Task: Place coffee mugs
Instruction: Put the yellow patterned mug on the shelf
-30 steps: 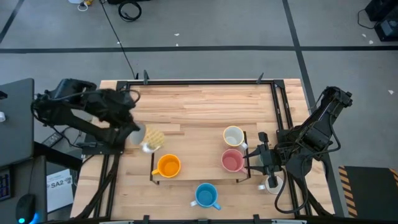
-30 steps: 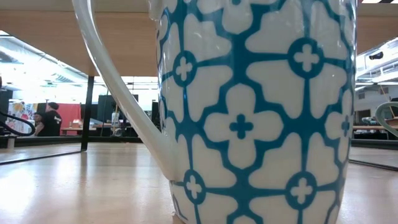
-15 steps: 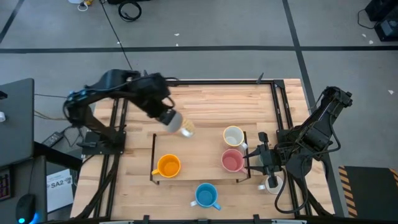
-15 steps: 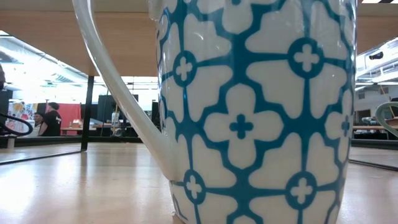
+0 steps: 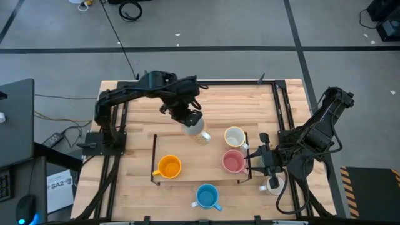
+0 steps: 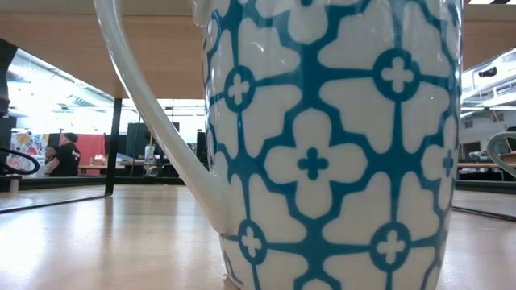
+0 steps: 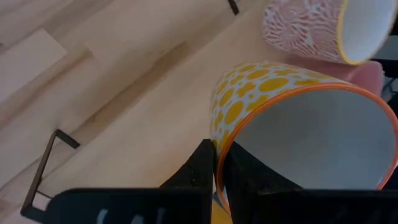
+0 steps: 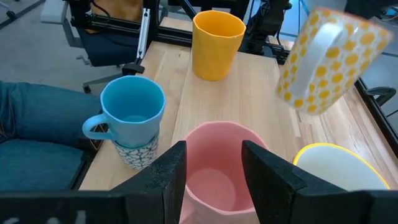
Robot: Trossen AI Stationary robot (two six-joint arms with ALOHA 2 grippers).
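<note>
My left gripper (image 5: pixel 191 120) is over the table's middle, shut on a white mug with yellow dots (image 5: pixel 200 134), which shows tilted in the air in the right wrist view (image 8: pixel 326 62). An orange mug (image 5: pixel 169 167), a pink mug (image 5: pixel 234 161) and a cream mug with a yellow rim (image 5: pixel 235 137) stand upright on a raised wooden shelf with thin black legs (image 5: pixel 154 150). A blue mug (image 5: pixel 207 196) sits on a blue-patterned white mug (image 8: pixel 134 154) near the table's near edge. My right gripper (image 5: pixel 257 161) is open, its fingers by the right side of the pink mug (image 8: pixel 214 168), apart from it. My left gripper pinches the dotted mug by its orange-edged rim (image 7: pixel 219 146), with one finger (image 7: pixel 200 167) outside the wall and the other (image 7: pixel 252 174) inside the mug. The mug is lifted clear of the table and tilted, its mouth turned toward the wrist camera.
A white mug (image 5: pixel 273 184) stands at the right edge beside the right arm's base. Black rails (image 5: pixel 206 82) run along the table's far and side edges. The patterned mug (image 6: pixel 322 145) fills the low view. Bare wood lies between the shelf and the far rail.
My left arm has swung from the table's left edge toward the middle, carrying the dotted mug in the air, and now holds it just left of the cream mug. My right arm has kept still.
</note>
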